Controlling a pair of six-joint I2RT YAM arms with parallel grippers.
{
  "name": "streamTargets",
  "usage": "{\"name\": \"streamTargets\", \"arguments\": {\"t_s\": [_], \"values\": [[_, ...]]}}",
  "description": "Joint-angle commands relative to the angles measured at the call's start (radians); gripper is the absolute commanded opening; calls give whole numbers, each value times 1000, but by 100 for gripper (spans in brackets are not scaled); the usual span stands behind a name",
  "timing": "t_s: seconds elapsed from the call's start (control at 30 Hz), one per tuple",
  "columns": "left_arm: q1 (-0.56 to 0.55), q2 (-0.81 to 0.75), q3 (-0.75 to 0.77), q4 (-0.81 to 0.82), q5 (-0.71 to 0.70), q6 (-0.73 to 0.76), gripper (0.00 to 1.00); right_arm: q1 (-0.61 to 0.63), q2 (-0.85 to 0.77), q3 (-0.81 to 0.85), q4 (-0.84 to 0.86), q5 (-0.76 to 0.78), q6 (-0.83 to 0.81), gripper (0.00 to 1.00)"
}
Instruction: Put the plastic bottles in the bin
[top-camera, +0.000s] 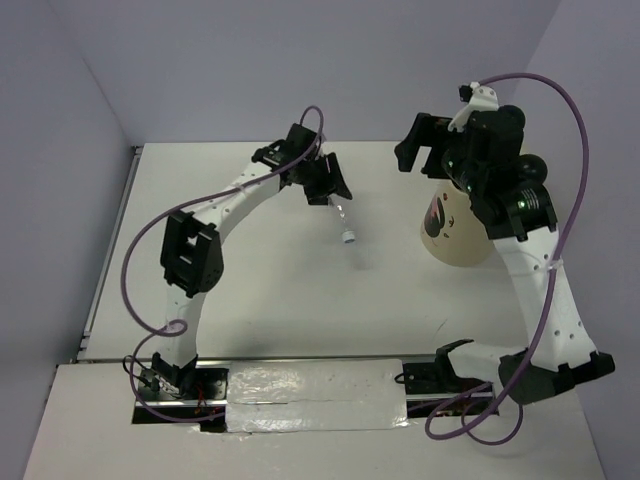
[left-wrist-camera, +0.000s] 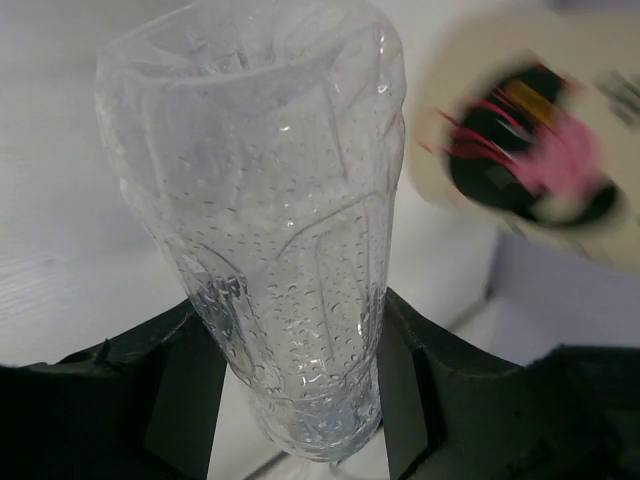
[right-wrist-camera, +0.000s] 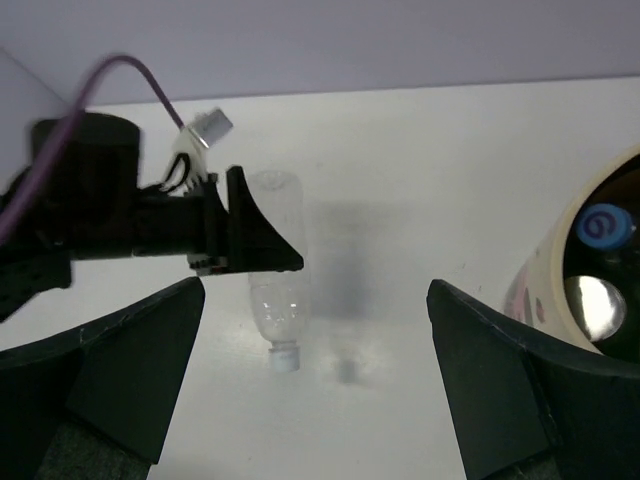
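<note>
Clamped in the left gripper (top-camera: 328, 188): a clear plastic bottle (top-camera: 343, 222), pale cap pointing down, held clear of the white table (top-camera: 280, 300), shadow just beside. Well off to the right, the cream bin (top-camera: 455, 245), red mark on the side toward the bottle. Over the bin's far rim, the right gripper (top-camera: 425, 148), fingers spread wide and empty, the right arm (top-camera: 540, 290) covering much of the opening from above. Inside the bin, a blue-capped bottle (right-wrist-camera: 605, 225) next to something shiny, too blurred to name.

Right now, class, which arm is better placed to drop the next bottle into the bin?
Right. The left gripper is shut on a clear bottle, raised well away from the bin; the right gripper is open and empty, near the bin.
</note>
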Motion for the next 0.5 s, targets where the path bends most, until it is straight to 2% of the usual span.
{"name": "streamTargets", "arguments": {"t_s": [0.0, 0.03, 0.13, 0.23, 0.33, 0.47], "values": [[21, -155, -15, 187, 428, 305, 52, -13, 94, 113, -109, -109, 36, 100], [22, -161, -12, 172, 564, 336, 52, -14, 109, 129, -118, -129, 41, 100], [22, -201, -39, 135, 747, 439, 52, -24, 126, 141, -114, -140, 56, 100], [25, -235, -58, 108, 863, 502, 50, -54, 146, 142, -117, -195, 77, 100], [24, -258, -91, 120, 941, 528, 49, -71, 181, 155, -118, -286, 113, 100], [24, -276, -104, 138, 952, 515, 48, -79, 195, 98, -56, -416, 171, 100]]}}
